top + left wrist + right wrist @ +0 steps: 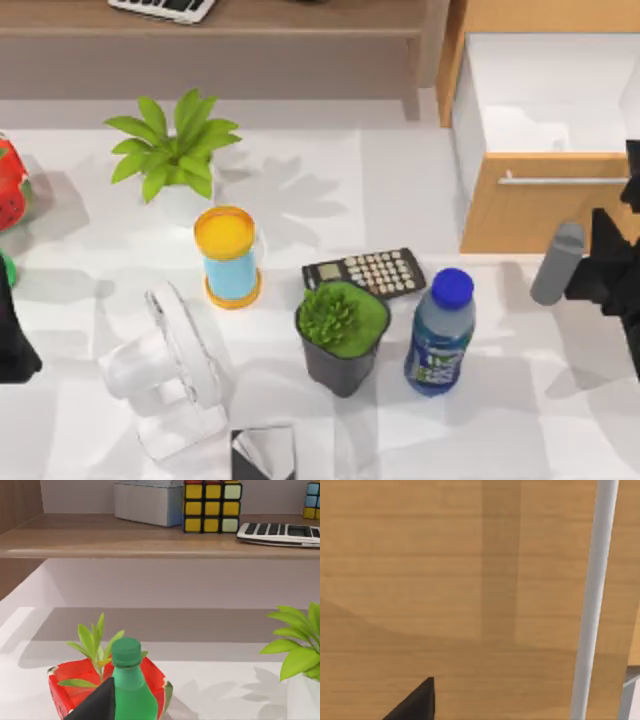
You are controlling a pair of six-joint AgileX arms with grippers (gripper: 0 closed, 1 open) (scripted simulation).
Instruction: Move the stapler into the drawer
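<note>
The drawer (530, 205) stands pulled out at the back right. It has a light wooden front, a thin silver bar handle (565, 181) and a bare white inside (545, 100). The grey elongated piece, part of my right arm, is tilted just in front of the drawer's front. My right gripper (600, 258) is at the table's right edge, close to the drawer front. The right wrist view looks straight at that wooden front (450, 580) and the handle (592, 605). My left arm (15, 340) is parked at the left edge.
The middle holds a calculator (366, 272), a dark potted plant (342, 335), a blue-capped bottle (441, 335), a yellow-topped sand timer (230, 257), a white fan (170, 365) and a leafy plant (172, 152). A brown shelf (250, 40) runs along the back. A green bottle (129, 690) stands near the left gripper.
</note>
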